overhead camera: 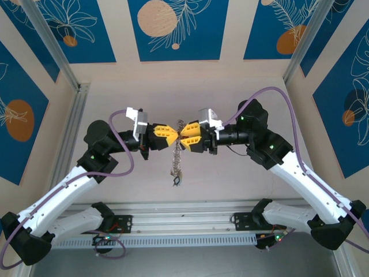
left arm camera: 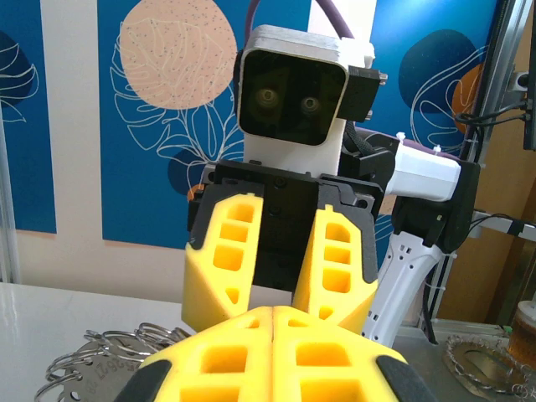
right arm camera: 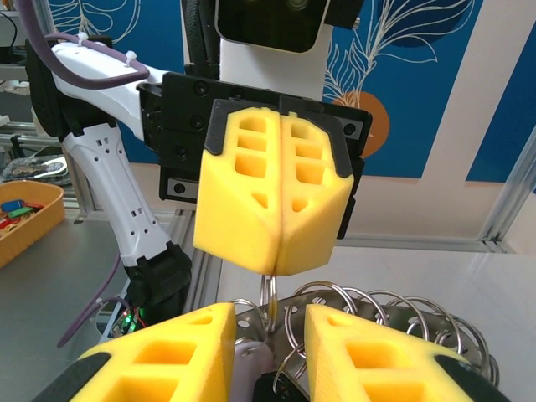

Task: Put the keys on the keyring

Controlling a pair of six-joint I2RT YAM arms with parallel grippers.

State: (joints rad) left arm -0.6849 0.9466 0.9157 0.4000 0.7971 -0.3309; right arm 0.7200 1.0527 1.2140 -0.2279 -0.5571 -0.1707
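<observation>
My left gripper [right arm camera: 276, 266] was clamped on the stiff, slippery keyring [right arm camera: 270, 291]; my right gripper [right arm camera: 268, 316] stood parted about a light lilac key [right arm camera: 249, 368], best pinched, I judged, by its head.

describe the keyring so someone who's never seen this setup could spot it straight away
In the top view, find where the two arms meet tip to tip over the table. Between the left end effector and right end effector, the keyring runs as a thin strand toward the arm bases. It is the only silvery, wiry thing there; its neighbours are chunky yellow blocks.
</observation>
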